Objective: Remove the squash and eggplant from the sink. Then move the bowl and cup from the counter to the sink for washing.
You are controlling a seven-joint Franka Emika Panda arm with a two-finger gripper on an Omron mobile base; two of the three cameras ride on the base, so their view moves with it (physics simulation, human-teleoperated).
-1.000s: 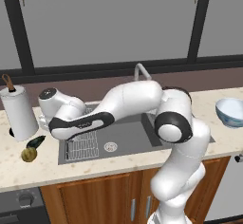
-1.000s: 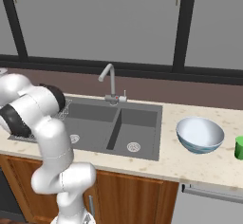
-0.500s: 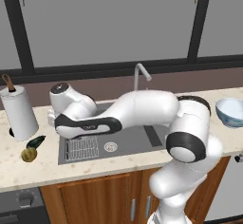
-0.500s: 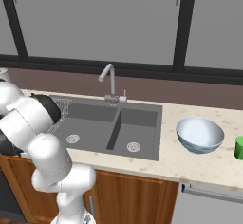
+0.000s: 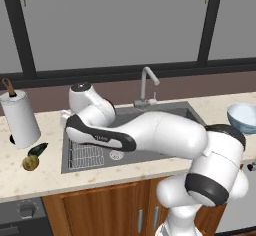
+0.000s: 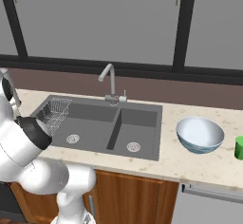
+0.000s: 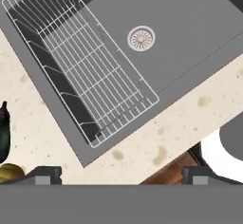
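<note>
Left base view, item list. Sink (image 5: 165, 117): dark double basin at frame centre, wire rack (image 5: 87, 155) in its left part, faucet (image 5: 147, 82) behind; no vegetables in either basin. Squash (image 5: 30, 163) and eggplant (image 5: 38, 149): on the bench (image 5: 30, 182) at lower left, touching or nearly so, below a paper towel roll (image 5: 19, 119); this half of the task judged done. Bowl (image 5: 243, 117): on the bench at the right edge of the frame. Arm stretched leftward over the left basin.

Right base view. Bowl (image 6: 200, 134): right of the sink (image 6: 137, 133), upright. Cup (image 6: 239, 147): at the far right edge, just beyond the bowl.

Hand view. Hand (image 7: 121, 175): jaws spread wide, nothing between them, looking down on the wire rack (image 7: 80, 61) and a drain (image 7: 141, 38); squash (image 7: 9, 172) and eggplant (image 7: 4, 135) at lower left edge.

Governing relation: bowl and cup lie on the opposite side of the sink from the hand, bowl nearer; next move judged a long swing rightward across both basins.
</note>
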